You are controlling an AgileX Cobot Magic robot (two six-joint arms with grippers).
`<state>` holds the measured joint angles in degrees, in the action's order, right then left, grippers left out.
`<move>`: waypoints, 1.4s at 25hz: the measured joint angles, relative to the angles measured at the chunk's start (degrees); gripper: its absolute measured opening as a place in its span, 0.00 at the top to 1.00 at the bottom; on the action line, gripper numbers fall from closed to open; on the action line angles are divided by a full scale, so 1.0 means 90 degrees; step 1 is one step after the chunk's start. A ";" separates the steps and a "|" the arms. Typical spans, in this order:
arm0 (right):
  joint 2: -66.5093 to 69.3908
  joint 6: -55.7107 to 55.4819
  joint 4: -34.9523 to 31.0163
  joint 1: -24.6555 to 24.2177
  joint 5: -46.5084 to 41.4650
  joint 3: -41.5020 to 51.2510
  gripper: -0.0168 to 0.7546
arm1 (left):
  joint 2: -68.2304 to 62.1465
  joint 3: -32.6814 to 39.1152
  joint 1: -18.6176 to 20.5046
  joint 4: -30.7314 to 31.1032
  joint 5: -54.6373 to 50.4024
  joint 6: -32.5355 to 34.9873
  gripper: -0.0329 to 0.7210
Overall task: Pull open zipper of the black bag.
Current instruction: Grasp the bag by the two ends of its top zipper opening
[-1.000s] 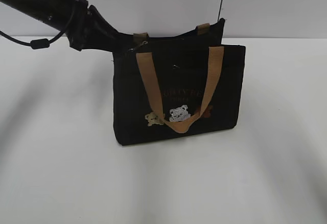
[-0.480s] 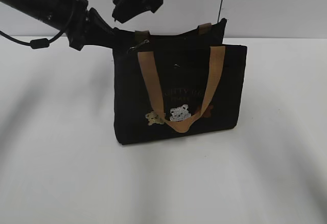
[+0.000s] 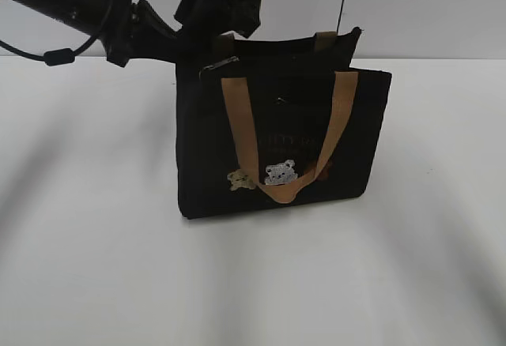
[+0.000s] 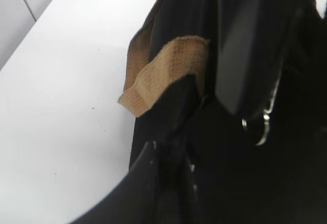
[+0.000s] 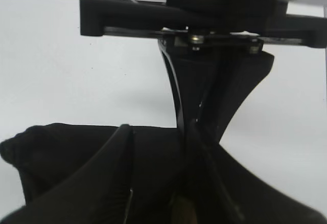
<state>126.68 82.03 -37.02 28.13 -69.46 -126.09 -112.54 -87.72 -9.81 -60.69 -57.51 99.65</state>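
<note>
While the black bag (image 3: 277, 144) stands upright mid-bench (image 3: 95, 267), the left gripper (image 3: 170, 46) pinches its 10 o'clock top corner as an anchor, and the right gripper (image 3: 217, 10), jaws partly apart, straddles the zipper (image 3: 219, 64).

The tabletop (image 3: 95, 267) is plain white. The black bag (image 3: 205, 164) stands upright on it, around the middle.

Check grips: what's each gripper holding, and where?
Left gripper pinches the bag fabric at its top corner by the zipper tab. Whether the right gripper holds anything cannot be told.
</note>
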 joint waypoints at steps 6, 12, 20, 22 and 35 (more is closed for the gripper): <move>0.0000 -0.0438 0.0176 0.0000 0.0000 0.0000 0.63 | 0.0127 0.0000 -0.0007 0.0064 0.0085 0.0000 0.88; -0.0067 -0.0956 0.0402 0.0035 0.0000 0.0000 0.63 | 0.0127 0.0000 -0.0007 0.0064 0.0161 0.0003 0.89; -0.0290 -0.1090 0.0432 0.0138 0.0002 0.0309 0.63 | 0.0127 0.0000 -0.0007 0.0064 0.0161 0.0003 0.89; -0.0292 -0.1082 0.0476 0.0155 0.0002 0.0616 0.63 | 0.0127 0.0000 -0.0007 0.0064 0.0161 0.0003 0.89; -0.0434 0.0181 0.0379 0.0169 0.0009 0.0971 0.63 | 0.0127 0.0000 -0.0007 0.0070 0.0112 0.0008 0.89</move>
<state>122.77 83.66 -33.61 29.64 -69.38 -117.35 -111.40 -87.72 -9.87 -60.06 -56.50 99.72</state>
